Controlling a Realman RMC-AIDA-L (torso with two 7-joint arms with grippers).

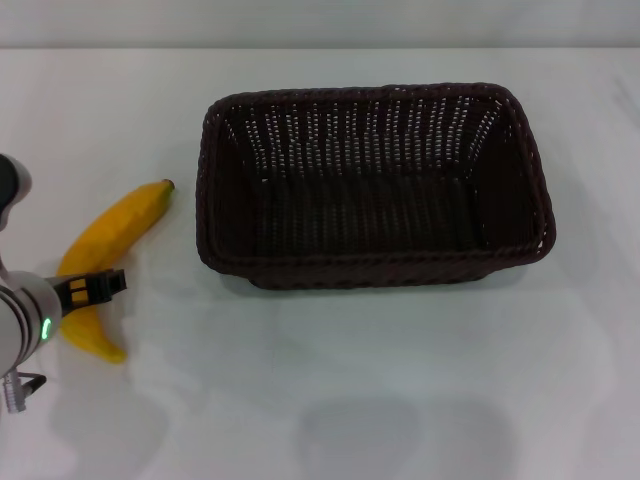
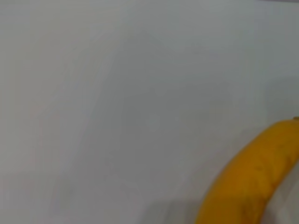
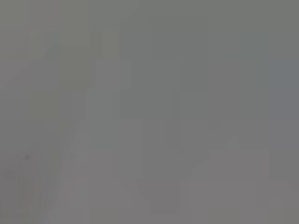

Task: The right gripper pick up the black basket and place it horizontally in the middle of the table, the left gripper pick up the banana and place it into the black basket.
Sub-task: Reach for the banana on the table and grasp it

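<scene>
One black basket (image 1: 375,185) sits lengthwise mid-table (image 1: 400,400), holding nothing. Beside it lies the banana (image 1: 105,250), under the left gripper (image 1: 92,288); it is not gripped.

banana (image 1: 105,240) middle hidden behind left claw (image 1: 95,288) — right wrist view featureless

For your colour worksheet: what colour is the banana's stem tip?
Dark brown on the yellow-orange banana; the head view shows it best.
</scene>
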